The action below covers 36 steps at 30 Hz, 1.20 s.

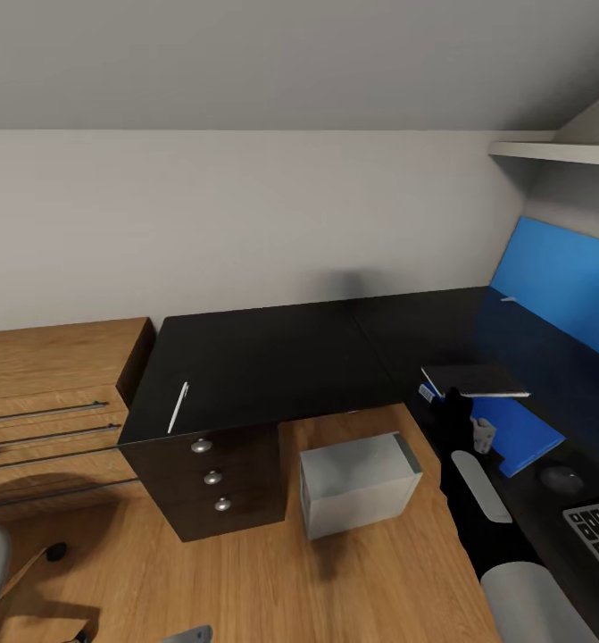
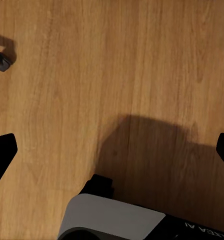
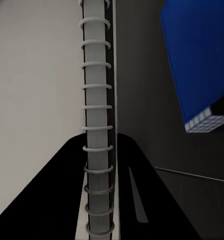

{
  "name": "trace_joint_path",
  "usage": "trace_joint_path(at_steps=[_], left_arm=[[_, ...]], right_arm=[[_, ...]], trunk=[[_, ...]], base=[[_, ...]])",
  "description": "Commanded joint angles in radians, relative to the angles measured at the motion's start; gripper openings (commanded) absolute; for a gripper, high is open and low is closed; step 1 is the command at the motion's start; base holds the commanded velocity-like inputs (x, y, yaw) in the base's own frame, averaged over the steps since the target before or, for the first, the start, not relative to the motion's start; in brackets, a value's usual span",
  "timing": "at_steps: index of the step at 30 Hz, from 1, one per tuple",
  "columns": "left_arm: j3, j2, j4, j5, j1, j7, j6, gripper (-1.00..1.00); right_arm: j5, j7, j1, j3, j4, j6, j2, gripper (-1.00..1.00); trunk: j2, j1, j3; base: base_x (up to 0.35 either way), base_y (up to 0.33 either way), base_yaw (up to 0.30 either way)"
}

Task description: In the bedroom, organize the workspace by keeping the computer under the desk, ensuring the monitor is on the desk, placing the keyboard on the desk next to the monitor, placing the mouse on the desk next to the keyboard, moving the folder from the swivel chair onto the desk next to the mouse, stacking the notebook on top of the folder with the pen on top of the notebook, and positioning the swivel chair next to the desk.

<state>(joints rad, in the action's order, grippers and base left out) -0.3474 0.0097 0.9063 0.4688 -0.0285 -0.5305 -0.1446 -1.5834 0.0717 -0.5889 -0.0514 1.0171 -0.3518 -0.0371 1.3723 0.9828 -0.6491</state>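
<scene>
The black-and-grey right arm [image 1: 478, 500] reaches forward, its gripper [image 1: 458, 404] clamped on the spiral-bound grey-white notebook [image 1: 478, 379]. The left gripper [image 2: 112, 150] points downward, fingers spread wide.

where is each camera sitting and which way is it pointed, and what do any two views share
Head view: high on the robot, looking down at the L-shaped desk, pen, computer, keyboard; the right arm reaches to the right gripper at the notebook above the folder.
Left wrist view: faces the wood floor; dark fingertips spread wide.
Right wrist view: looks along the notebook's spiral spine between its fingers.
Shared: notebook and blue folder show in head and right wrist views.
</scene>
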Motion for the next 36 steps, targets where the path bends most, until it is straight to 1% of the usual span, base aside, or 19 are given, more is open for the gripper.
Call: trace_joint_path(at_steps=[1,10,15,19,22,36], left_arm=[[-0.004,0.001,0.002,0.004,-0.001,-0.008,-0.004,1.00],[-0.004,0.001,0.002,0.004,-0.001,-0.008,-0.004,1.00],[-0.004,0.001,0.002,0.004,-0.001,-0.008,-0.005,1.00],[-0.004,0.001,0.002,0.004,-0.001,-0.008,-0.004,1.00],[-0.003,0.001,0.002,0.004,-0.001,-0.008,-0.005,1.00],[-0.001,0.001,0.002,0.004,-0.001,-0.007,-0.004,1.00]], right_arm=[[-0.012,0.012,0.000,0.001,0.000,-0.004,0.001,-1.00],[-0.009,0.002,0.001,0.000,-0.002,-0.002,0.003,-1.00],[-0.009,-0.027,0.001,-0.001,-0.003,-0.002,0.001,-1.00],[-0.009,-0.051,0.001,-0.003,-0.003,-0.002,-0.004,-1.00],[-0.009,-0.064,0.001,-0.004,-0.003,-0.002,-0.018,-1.00],[-0.007,-0.077,0.001,-0.005,-0.003,-0.003,-0.023,-1.00]], trunk=[[0.000,0.000,-0.001],[0.000,0.000,-0.001],[0.000,0.000,-0.001],[0.000,0.000,-0.001],[0.000,0.000,-0.001],[0.000,0.000,-0.001]], base=[[0.000,0.000,0.000],[0.000,0.000,0.000],[0.000,0.000,0.000],[0.000,0.000,0.000],[0.000,0.000,0.000],[0.000,0.000,0.000]])
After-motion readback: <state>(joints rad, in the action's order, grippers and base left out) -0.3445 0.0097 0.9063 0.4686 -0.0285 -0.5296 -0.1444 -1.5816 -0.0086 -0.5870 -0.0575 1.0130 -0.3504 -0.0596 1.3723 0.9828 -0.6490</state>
